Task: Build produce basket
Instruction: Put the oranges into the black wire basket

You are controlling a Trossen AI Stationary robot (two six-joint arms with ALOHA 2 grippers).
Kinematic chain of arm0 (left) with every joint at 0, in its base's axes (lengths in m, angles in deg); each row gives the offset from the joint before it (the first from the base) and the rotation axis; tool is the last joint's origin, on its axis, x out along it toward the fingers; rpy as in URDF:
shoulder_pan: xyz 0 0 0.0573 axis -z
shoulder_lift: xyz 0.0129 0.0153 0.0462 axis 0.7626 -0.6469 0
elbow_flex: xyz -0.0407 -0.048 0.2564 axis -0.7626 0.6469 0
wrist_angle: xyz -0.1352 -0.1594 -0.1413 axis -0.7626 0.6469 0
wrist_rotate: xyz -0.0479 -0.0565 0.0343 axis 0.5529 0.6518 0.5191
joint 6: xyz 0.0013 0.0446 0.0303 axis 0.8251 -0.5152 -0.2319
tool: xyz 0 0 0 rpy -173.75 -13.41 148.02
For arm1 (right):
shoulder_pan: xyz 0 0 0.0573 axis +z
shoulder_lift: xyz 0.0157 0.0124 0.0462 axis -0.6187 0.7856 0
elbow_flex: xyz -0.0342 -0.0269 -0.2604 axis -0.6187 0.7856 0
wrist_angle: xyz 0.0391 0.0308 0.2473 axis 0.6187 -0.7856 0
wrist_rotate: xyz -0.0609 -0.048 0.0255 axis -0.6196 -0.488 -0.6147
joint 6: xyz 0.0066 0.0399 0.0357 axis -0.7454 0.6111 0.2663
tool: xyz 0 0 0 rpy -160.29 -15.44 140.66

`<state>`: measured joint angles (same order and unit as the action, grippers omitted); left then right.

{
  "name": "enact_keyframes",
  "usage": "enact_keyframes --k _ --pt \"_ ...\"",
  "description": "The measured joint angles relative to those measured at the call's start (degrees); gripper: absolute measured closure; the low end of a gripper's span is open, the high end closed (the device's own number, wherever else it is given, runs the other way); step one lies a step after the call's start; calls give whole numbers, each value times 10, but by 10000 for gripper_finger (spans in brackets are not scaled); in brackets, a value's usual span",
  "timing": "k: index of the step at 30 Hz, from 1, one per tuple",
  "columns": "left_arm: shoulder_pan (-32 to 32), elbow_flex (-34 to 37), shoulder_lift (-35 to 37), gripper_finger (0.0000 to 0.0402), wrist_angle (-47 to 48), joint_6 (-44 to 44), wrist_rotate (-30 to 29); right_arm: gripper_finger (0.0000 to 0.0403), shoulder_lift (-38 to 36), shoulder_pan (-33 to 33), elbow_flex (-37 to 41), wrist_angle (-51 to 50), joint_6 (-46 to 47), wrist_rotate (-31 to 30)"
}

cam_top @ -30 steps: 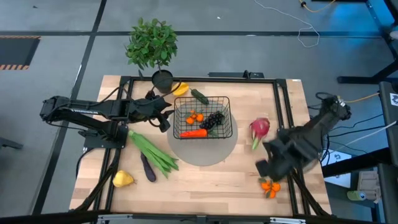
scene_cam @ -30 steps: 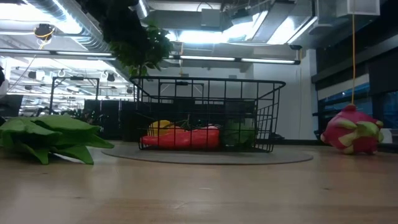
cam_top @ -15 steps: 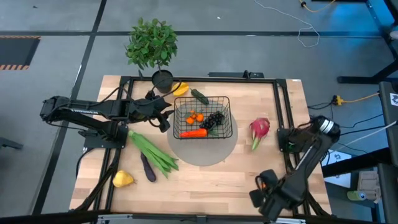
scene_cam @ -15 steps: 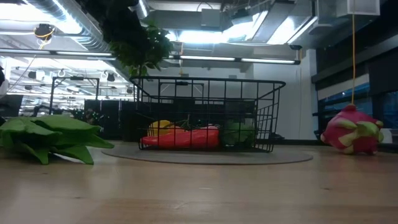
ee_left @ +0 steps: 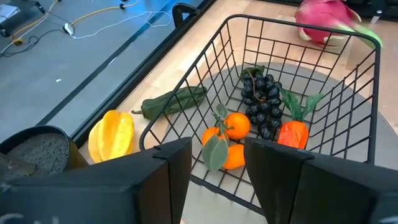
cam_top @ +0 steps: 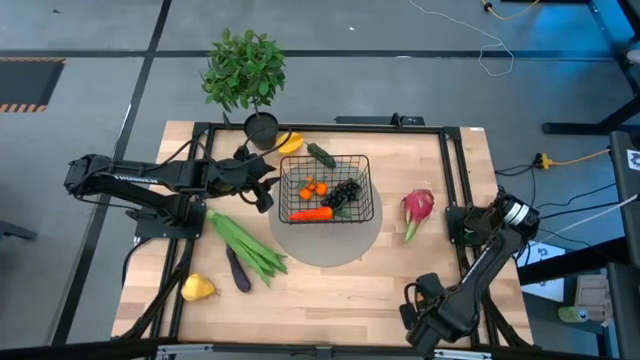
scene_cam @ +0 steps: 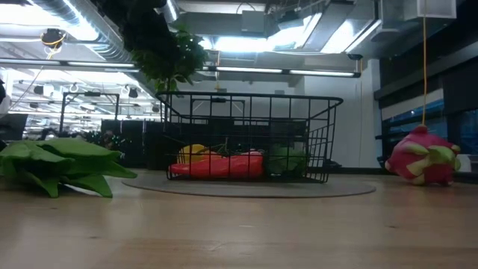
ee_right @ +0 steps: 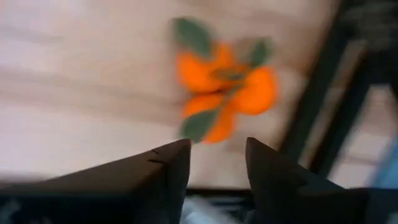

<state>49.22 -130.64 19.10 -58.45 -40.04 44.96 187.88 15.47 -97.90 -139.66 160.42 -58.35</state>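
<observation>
No writing or brand is being shown anywhere. The small black wire-mesh basket (cam_top: 326,188) is being kept on the grey round mat (cam_top: 340,245) at the wooden tabletop's (cam_top: 330,290) middle, holding oranges, dark grapes and a carrot. The left tool (ee_left: 214,177) is being held open just beside it, unchanged. The right tool (ee_right: 214,168), also open, is being held over an orange cluster (ee_right: 224,87); since half a second ago its arm has been shifted and lowered near the tabletop's front right corner.

We see the black wire basket (cam_top: 326,189) upright, holding oranges (ee_left: 229,135), dark grapes (ee_left: 263,99) and a carrot (cam_top: 313,213). Left of the basket lie green stalks (cam_top: 246,245), an eggplant (cam_top: 237,270) and a yellow pear (cam_top: 197,288); a pink dragon fruit (cam_top: 417,209) lies right of it.
</observation>
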Motion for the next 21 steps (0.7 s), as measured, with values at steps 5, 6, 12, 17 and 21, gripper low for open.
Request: enact_keyframes --k 5,6,12,17,21 --pt "0 0 0 266 0 0 0 241 27 0 0 -5 4 -38" --pt "0 0 0 266 0 0 0 240 31 -1 0 -2 4 -47" --pt "0 0 0 266 0 1 0 240 57 -3 0 5 6 -48" --pt "0 0 0 266 0 1 0 240 70 -3 0 -22 71 -37" --pt "0 0 0 266 0 0 0 240 70 -3 1 -29 80 -38"
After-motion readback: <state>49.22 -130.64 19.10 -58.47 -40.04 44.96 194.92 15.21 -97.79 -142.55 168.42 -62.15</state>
